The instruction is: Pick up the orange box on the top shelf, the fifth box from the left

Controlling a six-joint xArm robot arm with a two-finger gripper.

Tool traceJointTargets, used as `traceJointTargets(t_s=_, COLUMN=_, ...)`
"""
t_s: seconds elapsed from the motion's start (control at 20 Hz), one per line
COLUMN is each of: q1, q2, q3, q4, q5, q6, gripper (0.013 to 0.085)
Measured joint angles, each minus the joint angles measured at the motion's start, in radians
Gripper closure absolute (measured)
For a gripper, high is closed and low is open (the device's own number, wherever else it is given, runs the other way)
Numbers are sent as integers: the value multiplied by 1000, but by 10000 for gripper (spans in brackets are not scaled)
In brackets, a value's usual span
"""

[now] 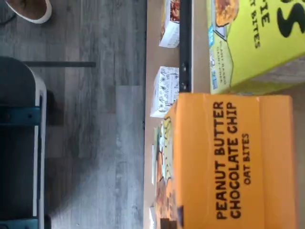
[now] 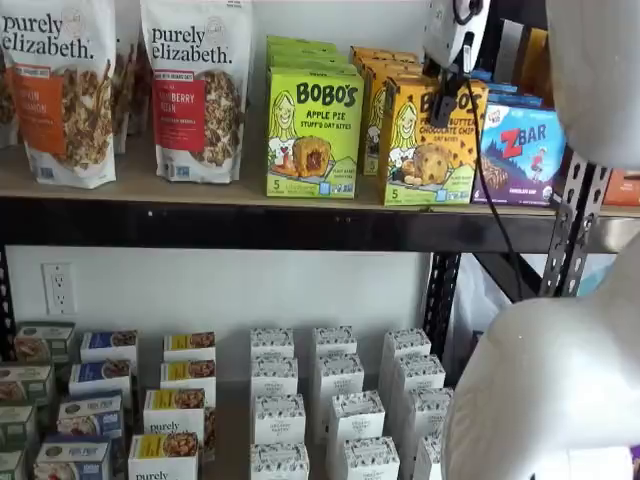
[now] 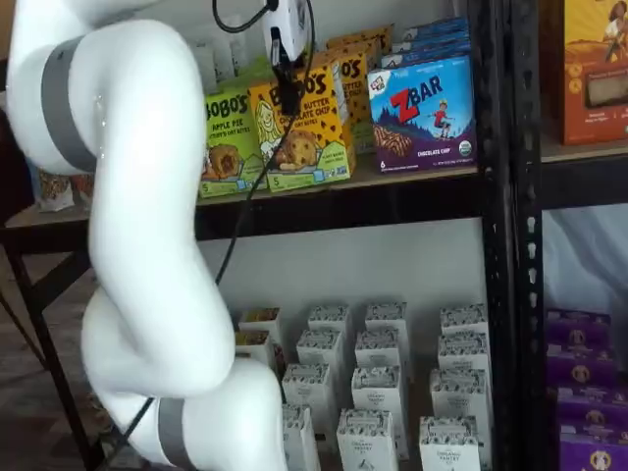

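Orange box (image 2: pixel 432 142) sits upright at the front of the top shelf (image 2: pixel 200 222), not lifted; gripper (image 2: pixel 452 72) hangs right over its top edge in both shelf views, fingers show only as a dark shape, so whether they're spread or clamped I can't tell. Looks like final approach: grasp and lift are left. Tight neighbours: lime-green Apple Pie box (image 2: pixel 313 132) just beside one side, ZBar box (image 2: pixel 517 153) just beside the other, more orange cartons (image 2: pixel 385 66) stacked behind.
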Motion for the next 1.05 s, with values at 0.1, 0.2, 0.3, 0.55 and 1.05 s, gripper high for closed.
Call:
traceJointTargets(t_s=0.1, q1=-1, q2=-15, q3=7, q4=2, q5=7, q6=0, gripper=690)
traceJointTargets(t_s=0.2, q1=-2, q2=-31, q3=15, q4=4, q5=13, q6=1, gripper=690)
traceJointTargets(t_s=0.3, q1=-1, q2=-50, q3=27, q4=3, q5=16, q6=2, gripper=690)
traceJointTargets(t_s=0.55, q1=6, q2=-107, q3=73, q4=-15, q5=22, q6=5, gripper=690)
traceJointTargets(t_s=1.05, q1=-13, q2=-215, q3=167, q4=-16, q5=67, q6=-11, gripper=690)
